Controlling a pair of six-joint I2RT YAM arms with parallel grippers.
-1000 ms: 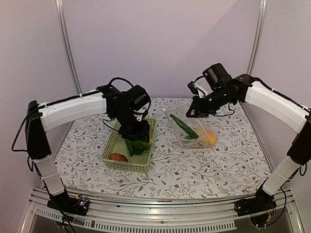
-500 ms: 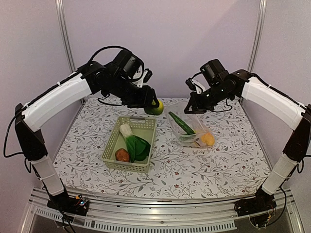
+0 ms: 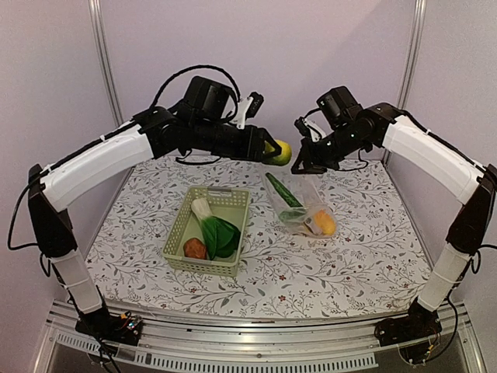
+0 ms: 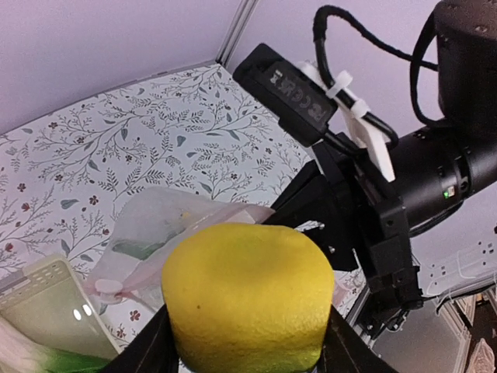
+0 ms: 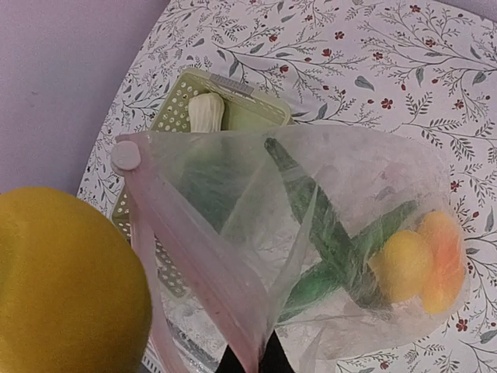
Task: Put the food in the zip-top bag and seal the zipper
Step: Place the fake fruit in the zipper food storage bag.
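My left gripper (image 4: 245,346) is shut on a yellow-green fruit (image 3: 279,151) and holds it in the air just left of the zip-top bag's mouth. The clear bag (image 3: 301,206) hangs from my right gripper (image 3: 300,165), which is shut on its pinkish zipper (image 5: 194,264) edge. Inside the bag lie a cucumber (image 5: 311,210), a yellow fruit (image 5: 400,264) and an orange fruit (image 5: 444,260). In the right wrist view the held fruit (image 5: 62,287) fills the lower left, beside the mouth.
A pale green basket (image 3: 220,190) stands left of the bag, with bok choy (image 3: 214,230) and a reddish-brown piece (image 3: 195,248) in it. A floral cloth (image 3: 349,264) covers the table. Walls close in at the back and sides.
The left arm has risen out of the basket with the yellow-green fruit and carried it right to the bag's mouth. The right gripper has raised the bag's edge a little.
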